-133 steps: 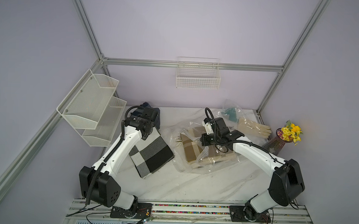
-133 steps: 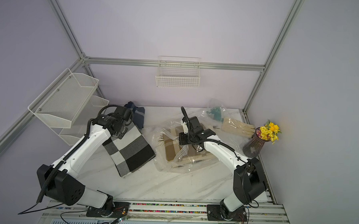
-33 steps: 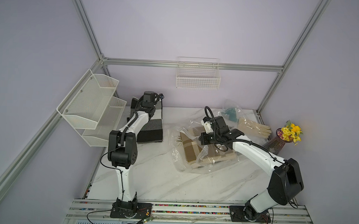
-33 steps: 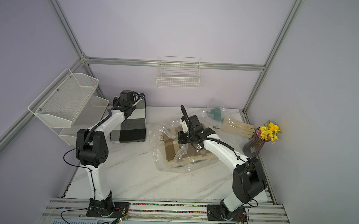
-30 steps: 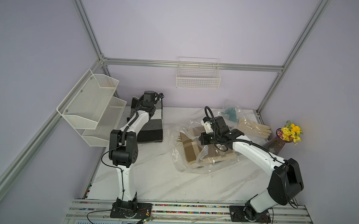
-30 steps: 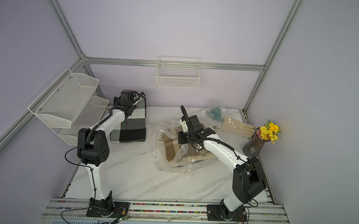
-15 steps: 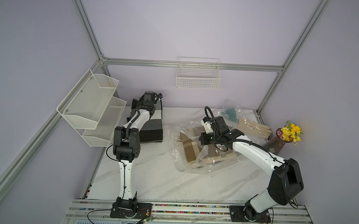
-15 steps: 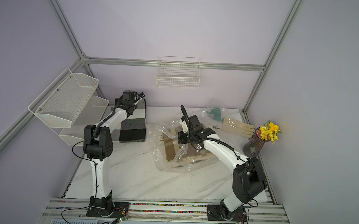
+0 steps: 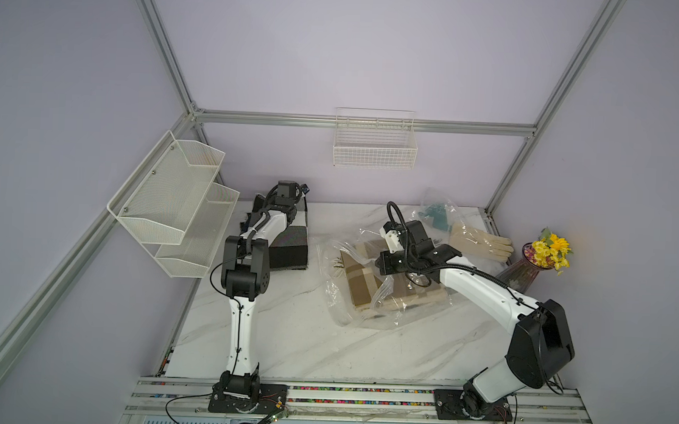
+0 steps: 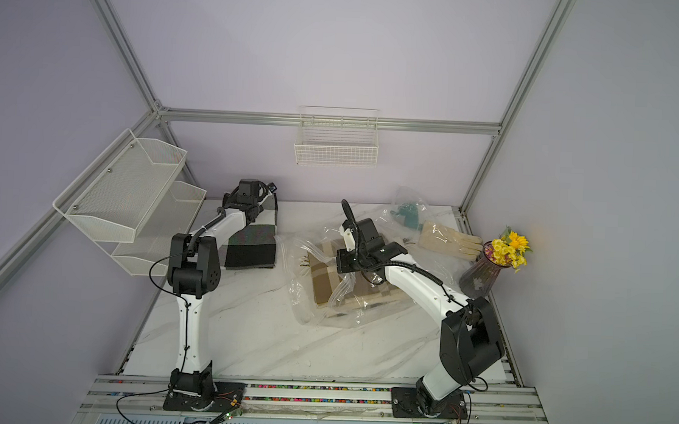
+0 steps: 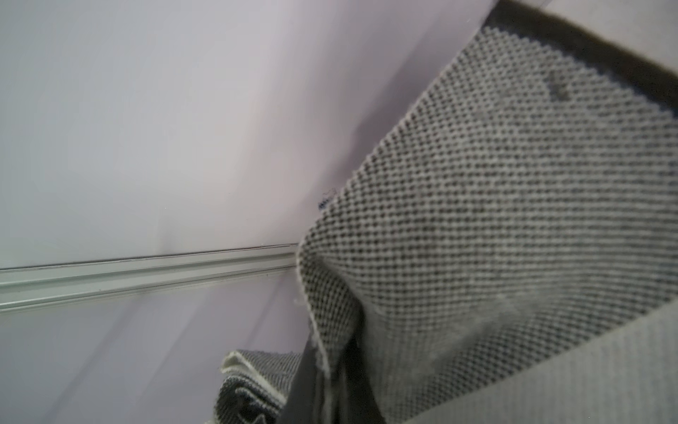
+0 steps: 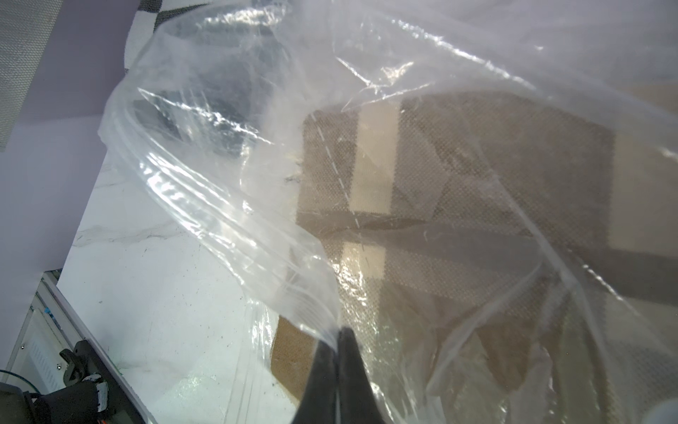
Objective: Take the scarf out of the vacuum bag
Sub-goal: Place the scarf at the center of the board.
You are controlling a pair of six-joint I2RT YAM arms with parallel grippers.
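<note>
Where the left gripper [image 11: 327, 370] shows in its wrist view, we see its two dark fingers pressed together on a fold of the grey checked scarf [image 11: 495, 220], whose fabric hangs up past the camera. In both top views that scarf [image 9: 291, 244] [image 10: 250, 244] lies outside the bag at the far left corner of the marble table [image 9: 304, 345], with one end lifted under the left arm's wrist.

The right gripper [image 12: 338, 339] has its fingers closed on a thin edge of the vacuum bag [image 12: 220, 205], pinching the clear plastic and holding it raised. The bag [image 9: 338, 303] sits crumpled at the middle of the table, close beside the grey scarf. Inside it we see a folded tan plaid scarf [image 12: 477, 165] [image 9: 360, 281].

Behind the bag lie a smaller clear bag with a teal item [image 9: 436, 217] and a pair of cream gloves [image 9: 478, 242]. A vase of yellow flowers [image 9: 549, 249] stands at the right edge.
</note>
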